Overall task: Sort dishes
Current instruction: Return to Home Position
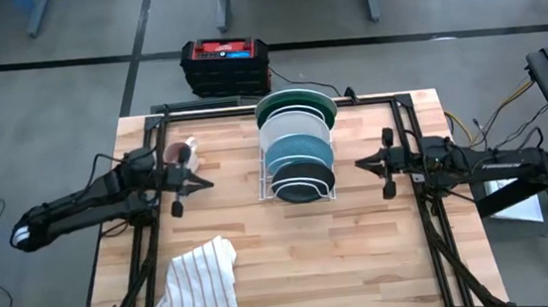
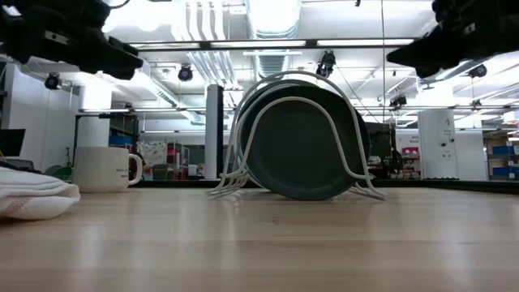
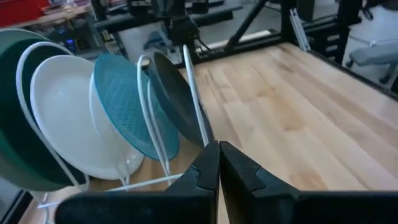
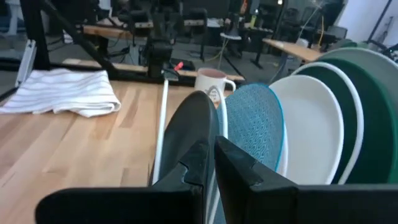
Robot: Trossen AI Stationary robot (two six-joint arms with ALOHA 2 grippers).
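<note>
Four plates [image 1: 298, 151], upright in the white wire rack [image 1: 261, 182] at table centre, sorting judged complete; left gripper [image 1: 207, 184] and right gripper [image 1: 360, 164], both clenched empty, flanking the rack; homing step, next calling for clear outward retraction.

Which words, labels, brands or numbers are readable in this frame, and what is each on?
No text can be read here.
mug: small dark print on its side, too blurred to read.
red-topped black case: a blue label on top, too small to read.
Nothing else shows any lettering.
</note>
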